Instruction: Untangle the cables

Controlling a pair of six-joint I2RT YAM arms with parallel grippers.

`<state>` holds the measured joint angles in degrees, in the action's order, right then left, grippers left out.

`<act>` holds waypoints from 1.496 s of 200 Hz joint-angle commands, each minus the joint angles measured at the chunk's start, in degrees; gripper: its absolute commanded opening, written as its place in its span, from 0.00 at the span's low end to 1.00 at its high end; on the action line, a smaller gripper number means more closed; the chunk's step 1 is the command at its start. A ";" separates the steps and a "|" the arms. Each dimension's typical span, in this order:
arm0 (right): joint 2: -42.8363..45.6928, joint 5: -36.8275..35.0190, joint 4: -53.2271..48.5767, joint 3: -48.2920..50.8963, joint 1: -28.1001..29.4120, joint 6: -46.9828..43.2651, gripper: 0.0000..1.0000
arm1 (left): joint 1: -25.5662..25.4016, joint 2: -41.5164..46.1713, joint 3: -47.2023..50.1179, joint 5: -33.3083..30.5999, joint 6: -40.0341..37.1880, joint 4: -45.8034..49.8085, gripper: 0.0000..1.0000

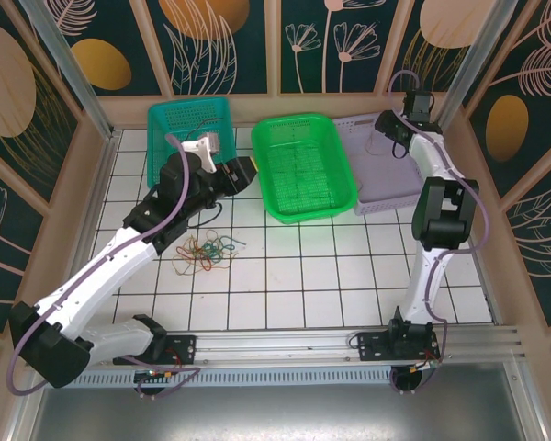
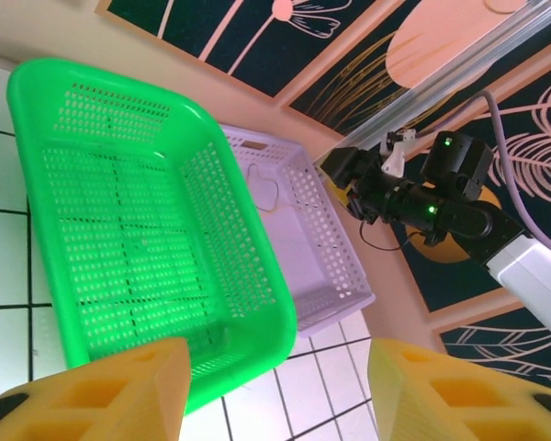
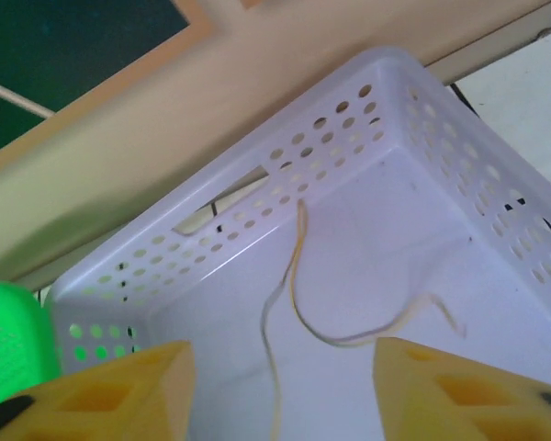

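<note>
Cables [image 1: 207, 250] lie tangled on white-tiled table [image 1: 331, 276]; left tool [image 2: 277, 367], right tool [image 3: 280, 367] gape empty.

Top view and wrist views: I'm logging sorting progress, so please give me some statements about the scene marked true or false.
1. A yellow-tan cable lies inside the lavender basket. True.
2. The green basket stands right of the lavender basket. False: it sits between the teal basket and the lavender one.
3. A tangle of cables lies on the table in front of the baskets. True.
4. The right gripper is clamped on the yellow-tan cable. False: its fingers stand apart above it.
5. The left gripper holds a red cable. False: it is open, with nothing between its fingers.
</note>
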<state>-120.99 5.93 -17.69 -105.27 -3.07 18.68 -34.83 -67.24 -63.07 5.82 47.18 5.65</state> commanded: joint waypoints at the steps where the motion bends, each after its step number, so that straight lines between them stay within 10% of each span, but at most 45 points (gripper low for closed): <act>1: 7.08 0.69 -1.54 -0.17 -0.26 3.65 0.61 | -0.17 1.79 1.41 6.38 2.76 -9.11 0.58; 32: 16.96 -0.99 1.75 11.46 0.23 7.55 0.62 | -0.17 -0.58 -1.70 10.63 2.82 -10.91 0.58; 57: 26.12 -2.24 5.28 21.67 3.30 10.12 0.62 | -0.17 -0.09 -3.65 1.95 0.45 -0.99 0.59; 86: 35.16 -5.95 3.90 32.21 16.41 10.19 0.61 | 1.35 -0.13 -4.17 -18.88 7.51 26.36 0.71; 121: 43.47 1.46 9.63 48.40 35.42 14.63 0.58 | 7.27 0.68 4.70 -14.13 11.00 32.99 0.70; 168: 31.19 13.72 9.11 46.01 50.74 15.47 0.55 | 9.68 -0.86 19.80 -10.49 8.06 28.42 0.67; 218: 23.52 13.90 11.12 42.98 53.35 21.39 0.48 | 10.66 -4.45 24.32 -13.03 4.48 24.94 0.68; 262: 24.41 13.87 13.14 44.66 53.54 24.25 0.48 | 10.70 -7.30 26.71 -11.59 -0.14 17.09 0.45; 288: 25.83 12.39 11.94 45.15 53.43 24.11 0.47 | 10.66 -8.34 26.69 -5.67 -4.59 13.50 0.01; 299: 26.85 11.69 11.49 45.52 53.43 24.01 0.46 | 10.45 -7.90 26.59 -0.90 -4.42 11.66 0.00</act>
<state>-97.89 19.09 -6.22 -60.99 50.35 41.52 -24.32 -75.13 -36.69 -3.27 46.48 23.14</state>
